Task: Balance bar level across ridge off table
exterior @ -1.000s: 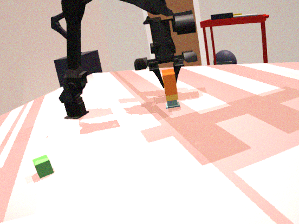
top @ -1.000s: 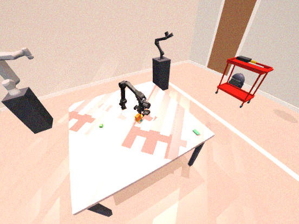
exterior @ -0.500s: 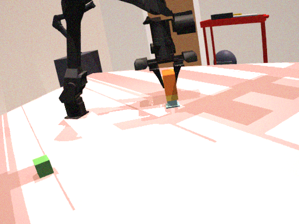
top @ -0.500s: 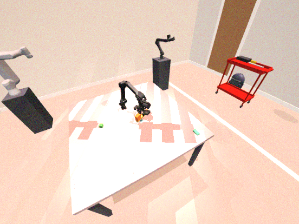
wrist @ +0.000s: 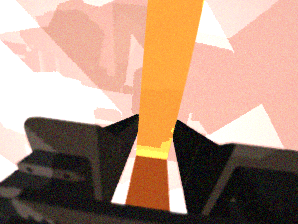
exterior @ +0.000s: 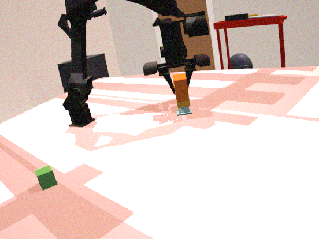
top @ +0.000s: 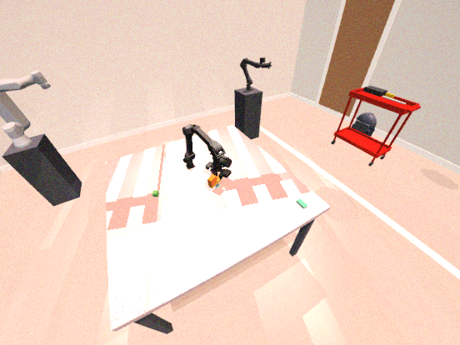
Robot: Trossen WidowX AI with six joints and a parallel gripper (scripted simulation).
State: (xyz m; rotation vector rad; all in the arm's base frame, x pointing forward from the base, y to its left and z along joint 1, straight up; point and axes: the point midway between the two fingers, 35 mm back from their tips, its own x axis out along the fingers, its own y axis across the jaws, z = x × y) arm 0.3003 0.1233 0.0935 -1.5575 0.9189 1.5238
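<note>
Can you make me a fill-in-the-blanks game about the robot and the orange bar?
1. The gripper is shut on the ____ bar.
2. Under the bar sits a small pale ____ ridge.
3. The cube at the near left of the table is ____.
4. The cart near the wall is ____.

Missing words: orange; blue; green; red

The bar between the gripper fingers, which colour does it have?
Orange. The bar shows best in the wrist view.
</note>
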